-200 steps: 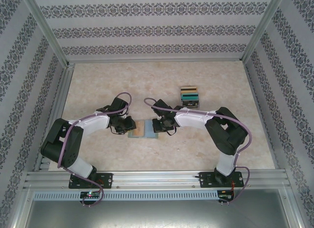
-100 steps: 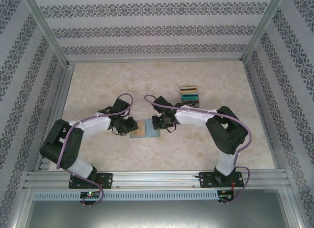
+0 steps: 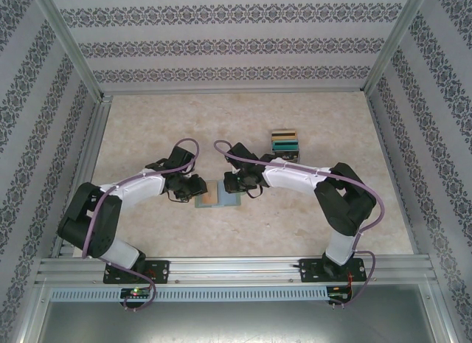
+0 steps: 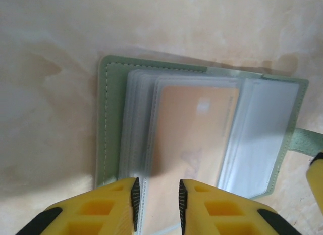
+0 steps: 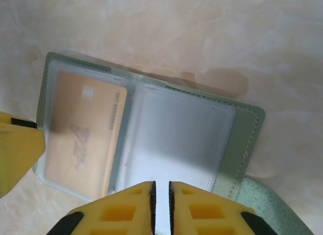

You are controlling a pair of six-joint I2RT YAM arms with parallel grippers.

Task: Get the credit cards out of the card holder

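Note:
The grey-green card holder (image 3: 219, 196) lies open on the table between both grippers. A yellow-gold credit card (image 4: 194, 134) sits inside a clear sleeve on one page. My left gripper (image 4: 157, 202) is open, its fingertips above that card's left side. In the right wrist view the same gold card (image 5: 81, 139) is on the left and an empty clear sleeve (image 5: 176, 139) on the right. My right gripper (image 5: 161, 199) hovers over that empty sleeve, jaws nearly together with nothing thick between them (image 3: 234, 186). Other credit cards (image 3: 285, 145) lie stacked behind the holder.
The holder's strap tab (image 4: 308, 142) sticks out on the right gripper's side. Patterned walls and metal frame posts (image 3: 70, 55) box in the beige table (image 3: 147, 122). A metal rail (image 3: 236, 269) runs along the near edge by the arm bases.
The right gripper has shifted left, further over the holder. The left gripper has opened slightly wider. The holder has shifted slightly right.

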